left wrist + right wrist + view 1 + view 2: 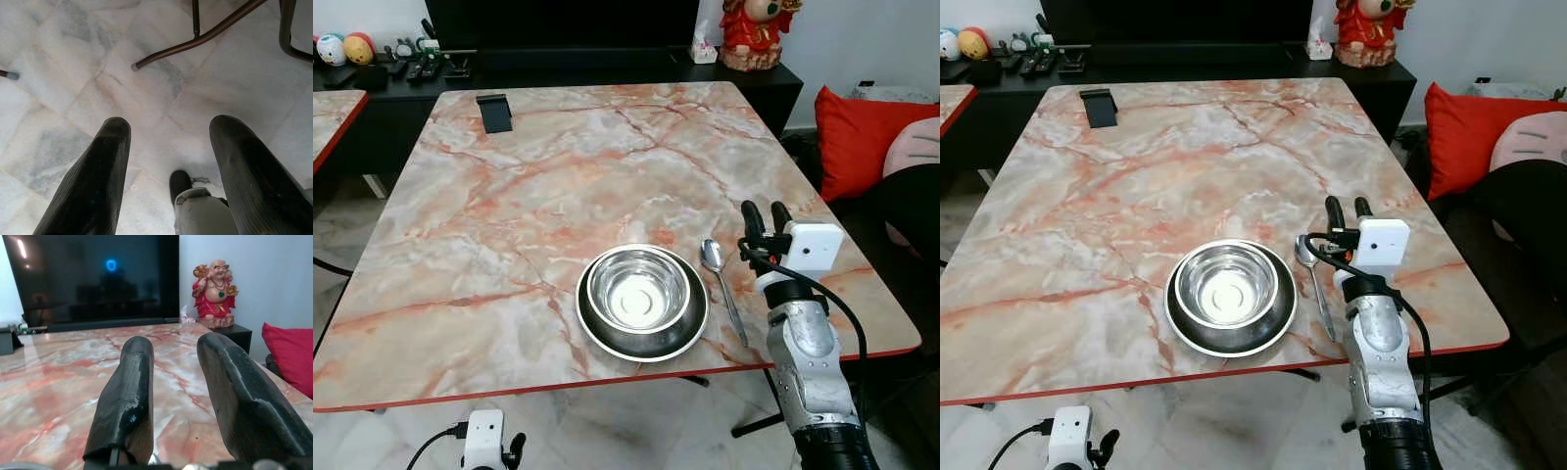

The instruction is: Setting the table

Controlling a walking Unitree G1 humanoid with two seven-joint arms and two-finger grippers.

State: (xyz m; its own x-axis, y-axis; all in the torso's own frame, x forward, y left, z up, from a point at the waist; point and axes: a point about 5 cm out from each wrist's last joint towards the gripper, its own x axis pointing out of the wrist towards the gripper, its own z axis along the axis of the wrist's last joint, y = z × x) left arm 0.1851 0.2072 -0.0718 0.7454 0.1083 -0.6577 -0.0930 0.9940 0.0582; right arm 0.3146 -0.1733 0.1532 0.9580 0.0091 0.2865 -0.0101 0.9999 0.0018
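Observation:
A steel bowl (pixel 638 289) sits in a dark-rimmed plate (pixel 597 328) near the front edge of the marble table (pixel 529 186). A metal spoon (pixel 722 287) lies just right of the plate, handle toward me. My right gripper (pixel 764 217) hovers over the table right of the spoon, fingers (pixel 129 396) open and empty, pointing across the table. My left gripper (pixel 168 147) hangs open below the table edge over the floor; its wrist (pixel 486 439) shows at the bottom left.
A black phone stand (pixel 494 112) sits at the table's far left. Beyond the table is a dark TV console (pixel 558 59) with a red figurine (pixel 756 31). A red cushion (pixel 862 137) lies on a seat to the right. Table legs (pixel 205 34) cross the marble floor.

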